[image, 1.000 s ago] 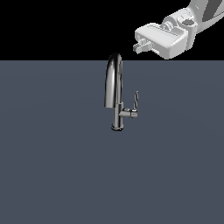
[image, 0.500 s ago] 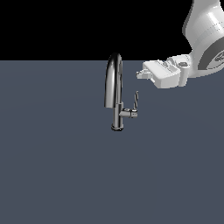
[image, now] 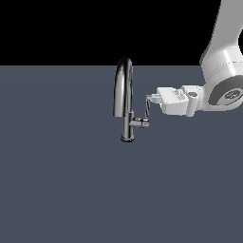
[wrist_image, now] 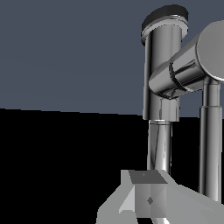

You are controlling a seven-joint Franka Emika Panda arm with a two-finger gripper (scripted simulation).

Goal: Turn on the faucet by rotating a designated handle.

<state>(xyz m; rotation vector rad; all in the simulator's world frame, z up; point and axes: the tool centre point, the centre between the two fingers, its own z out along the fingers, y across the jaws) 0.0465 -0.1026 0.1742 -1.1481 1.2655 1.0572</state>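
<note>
We have brought our gripper [image: 151,99] down from high on the exterior view's right to the top of the handle [image: 147,111], which stands beside the faucet [image: 124,97] post, so the push to rotate it looks imminent. A second ago we hovered well apart from it; whether the jaws are spread or closed, we cannot tell.

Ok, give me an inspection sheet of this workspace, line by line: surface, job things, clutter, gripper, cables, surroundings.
Surface: flat dark grey-blue floor, bare apart from the tap.
Job's things: tall shiny chrome gooseneck faucet stands upright on its small round base; its thin round chrome lever handle rises from a short stub on the exterior view's right of the post.
Clutter: nothing seen.
Gripper: white gripper sits level at the handle's upper end, reaching in from the exterior view's right; contact and jaw opening cannot be told.
Cables: nothing seen.
Surroundings: plain black backdrop above the floor; white arm enters from the upper right of the exterior view.
</note>
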